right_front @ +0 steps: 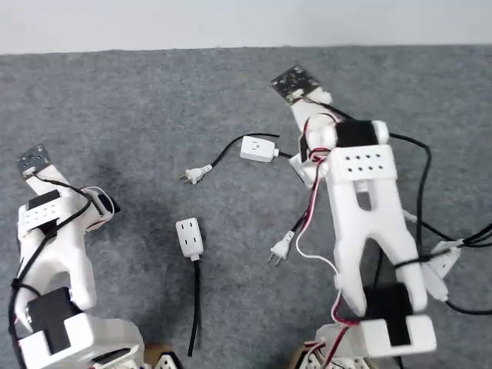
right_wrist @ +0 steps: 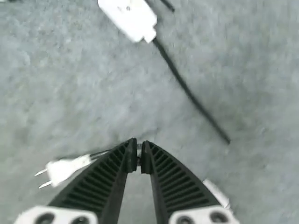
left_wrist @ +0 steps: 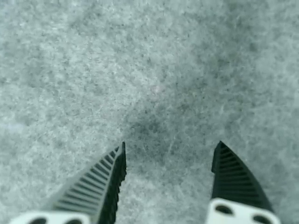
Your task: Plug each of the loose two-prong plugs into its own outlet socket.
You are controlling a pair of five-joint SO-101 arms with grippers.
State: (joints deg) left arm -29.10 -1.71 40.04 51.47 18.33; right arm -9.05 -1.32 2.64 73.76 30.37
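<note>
In the high view, two white outlet sockets lie on the grey carpet, one (right_front: 259, 147) by the right arm (right_front: 361, 200) and one (right_front: 189, 237) near the middle. A loose two-prong plug (right_front: 196, 175) lies between them, and another plug (right_front: 280, 250) lies beside the right arm. My right gripper (right_wrist: 138, 151) is shut well above the carpet. Below it lies a plug (right_wrist: 60, 170) whose thin cable runs in behind the fingers, with a socket (right_wrist: 128, 18) farther off. Whether the cable is pinched is unclear. My left gripper (left_wrist: 170, 147) stands open over bare carpet.
Black cables trail from the sockets across the carpet (right_front: 131, 100); one (right_front: 195, 307) runs toward the front edge. More cables loop at the right arm's base (right_front: 453, 254). The left arm (right_front: 54, 231) stands at the front left, away from the plugs.
</note>
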